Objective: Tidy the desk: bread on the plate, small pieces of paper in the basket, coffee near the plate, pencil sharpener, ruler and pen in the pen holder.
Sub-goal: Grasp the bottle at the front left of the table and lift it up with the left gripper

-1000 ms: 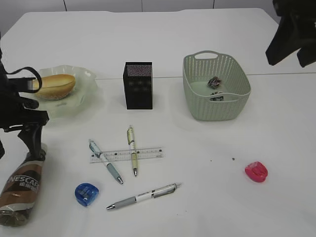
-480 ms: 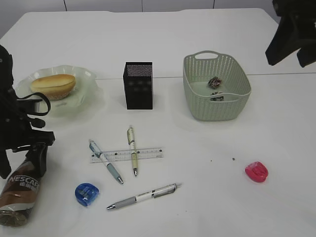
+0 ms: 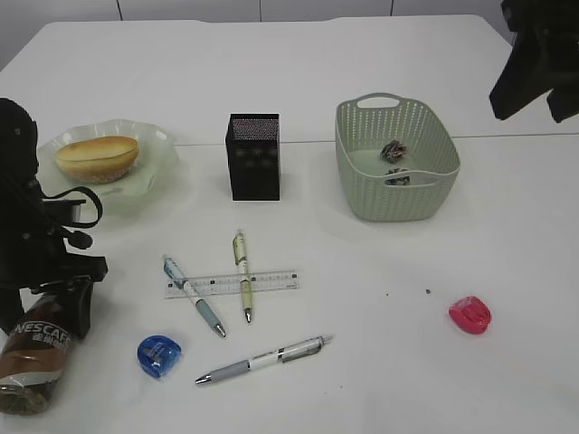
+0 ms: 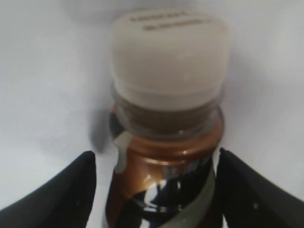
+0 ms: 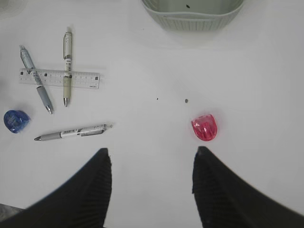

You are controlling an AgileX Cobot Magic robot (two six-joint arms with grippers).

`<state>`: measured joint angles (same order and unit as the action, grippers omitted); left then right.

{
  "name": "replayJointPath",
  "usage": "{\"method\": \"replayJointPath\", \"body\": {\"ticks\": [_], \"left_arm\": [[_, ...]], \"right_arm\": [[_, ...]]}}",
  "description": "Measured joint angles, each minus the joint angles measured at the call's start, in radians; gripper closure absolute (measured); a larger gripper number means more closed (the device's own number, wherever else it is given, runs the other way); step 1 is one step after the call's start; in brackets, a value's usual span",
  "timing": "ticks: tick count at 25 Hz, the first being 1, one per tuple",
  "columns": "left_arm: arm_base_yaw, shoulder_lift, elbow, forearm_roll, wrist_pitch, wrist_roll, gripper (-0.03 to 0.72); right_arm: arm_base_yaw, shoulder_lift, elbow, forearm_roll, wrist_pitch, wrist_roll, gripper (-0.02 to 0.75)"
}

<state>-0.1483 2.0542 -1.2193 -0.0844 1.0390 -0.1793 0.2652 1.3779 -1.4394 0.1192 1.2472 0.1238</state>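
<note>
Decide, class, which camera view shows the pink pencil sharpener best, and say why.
The right wrist view: the pink pencil sharpener lies unobstructed, large and seen from above. The exterior view shows it smaller, at a slant. The left wrist view shows only the coffee bottle.

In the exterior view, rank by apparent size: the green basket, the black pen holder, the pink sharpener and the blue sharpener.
1. Green basket, clearly the largest.
2. Black pen holder.
3. Pink sharpener and blue sharpener: they look about alike, so I would not rank one over the other.
</note>
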Motion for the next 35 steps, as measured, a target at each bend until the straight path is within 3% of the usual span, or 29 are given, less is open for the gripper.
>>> {"method": "replayJointPath", "body": {"ticks": [4, 8, 10, 17, 21, 29, 35], "left_arm": [[0.000, 0.002, 0.000, 0.000, -0.006, 0.000, 0.163], [0.000, 0.002, 0.000, -0.002, -0.006, 0.000, 0.349], [0.000, 0.002, 0.000, -0.004, -0.004, -0.001, 0.388], [0.000, -0.015, 0.024, 0.003, -0.016, 0.008, 0.395], [0.000, -0.112, 0.154, 0.024, -0.132, 0.016, 0.402], [0.000, -0.555, 0.532, 0.027, -0.599, 0.019, 0.404], [0.000, -0.806, 0.675, 0.027, -0.964, 0.020, 0.405]], "right_arm": [[0.000, 0.000, 0.000, -0.002, 0.000, 0.000, 0.332], [0.000, 0.000, 0.000, -0.011, 0.000, 0.000, 0.332], [0.000, 0.000, 0.000, -0.017, 0.000, 0.000, 0.332], [0.000, 0.000, 0.000, -0.032, 0.000, 0.000, 0.332], [0.000, 0.000, 0.000, -0.042, 0.001, 0.000, 0.332], [0.000, 0.000, 0.000, -0.065, 0.001, 0.000, 0.332], [0.000, 0.000, 0.000, -0.083, 0.001, 0.000, 0.332]]}}
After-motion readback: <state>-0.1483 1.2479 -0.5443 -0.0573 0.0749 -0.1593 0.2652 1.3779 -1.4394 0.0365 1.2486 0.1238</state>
